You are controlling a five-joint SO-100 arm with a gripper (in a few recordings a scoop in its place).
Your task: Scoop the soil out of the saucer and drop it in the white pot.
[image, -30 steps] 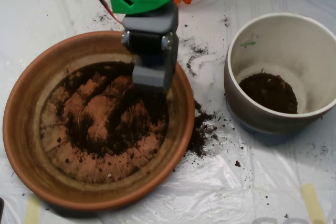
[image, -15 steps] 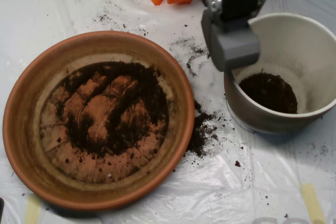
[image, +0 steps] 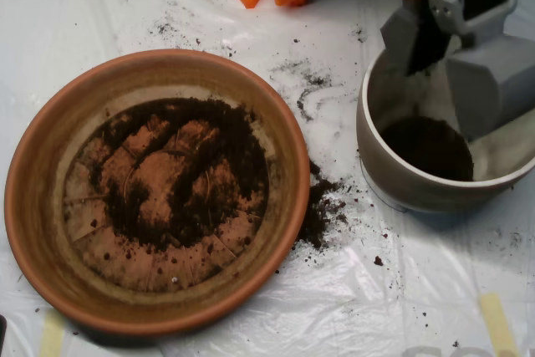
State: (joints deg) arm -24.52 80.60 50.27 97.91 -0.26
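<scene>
Soil (image: 188,175) thinly covers the saucer (image: 50,232) at left; a dark heap already lies in the white pot (image: 393,181) at right. End effector (image: 456,56), halves spread apart, hangs over the pot, well right of the remaining soil.

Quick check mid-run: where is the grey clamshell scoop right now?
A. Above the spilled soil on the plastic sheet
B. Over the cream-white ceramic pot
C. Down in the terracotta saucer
B: the grey clamshell scoop hangs with its halves spread over the cream-white ceramic pot, above the dark soil inside it.
</scene>
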